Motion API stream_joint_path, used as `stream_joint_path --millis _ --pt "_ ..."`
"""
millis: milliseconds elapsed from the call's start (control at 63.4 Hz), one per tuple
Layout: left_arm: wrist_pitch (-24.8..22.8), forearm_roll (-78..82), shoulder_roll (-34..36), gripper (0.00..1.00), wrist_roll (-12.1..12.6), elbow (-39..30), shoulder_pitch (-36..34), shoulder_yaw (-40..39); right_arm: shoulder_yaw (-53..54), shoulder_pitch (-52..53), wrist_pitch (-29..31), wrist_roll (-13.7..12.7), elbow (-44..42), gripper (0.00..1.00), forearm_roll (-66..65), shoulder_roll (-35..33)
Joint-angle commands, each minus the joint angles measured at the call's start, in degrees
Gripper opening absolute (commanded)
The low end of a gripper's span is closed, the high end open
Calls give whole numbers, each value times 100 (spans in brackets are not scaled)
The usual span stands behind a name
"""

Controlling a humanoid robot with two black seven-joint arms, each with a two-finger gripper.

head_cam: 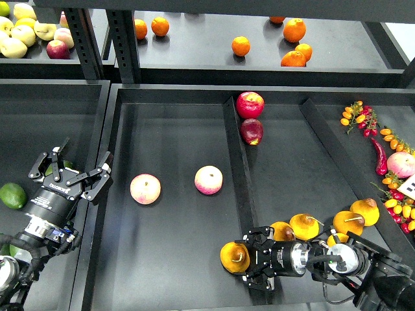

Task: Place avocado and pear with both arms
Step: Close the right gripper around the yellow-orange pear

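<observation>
A golden pear (pixel 234 256) with a brown top lies at the front right of the middle tray (pixel 175 259), against the divider. My right gripper (pixel 247 258) comes in from the right, open, with its fingertips just at the pear's right side, one above and one below. Several more pears (pixel 303 226) lie behind it in the right tray. My left gripper (pixel 74 171) is open over the left tray. A small patch of green (pixel 57 168) shows between its fingers. A green oval avocado (pixel 11 195) lies to its left.
Two pink-and-cream round fruits (pixel 145 188) (pixel 208 179) lie in the middle tray. A red apple (pixel 249 104) and a dark red fruit (pixel 251 131) sit by the raised divider (pixel 235 155). Oranges (pixel 240 45) lie on the back shelf. Chillies (pixel 380 157) lie at the right.
</observation>
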Motion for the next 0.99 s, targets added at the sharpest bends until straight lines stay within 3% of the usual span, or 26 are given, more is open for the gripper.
stream_joint_path --millis 0,378,725,977 --pt "0 5 0 99 0 0 0 2 1 -4 -7 0 -21 59 8 28" --pt "0 5 0 99 0 0 0 2 256 -66 178 0 -21 25 61 46" --pt "0 5 0 99 0 0 0 2 545 -57 178 0 84 22 166 46" --pt "0 14 0 99 0 9 0 46 1046 -22 107 0 612 22 166 -139"
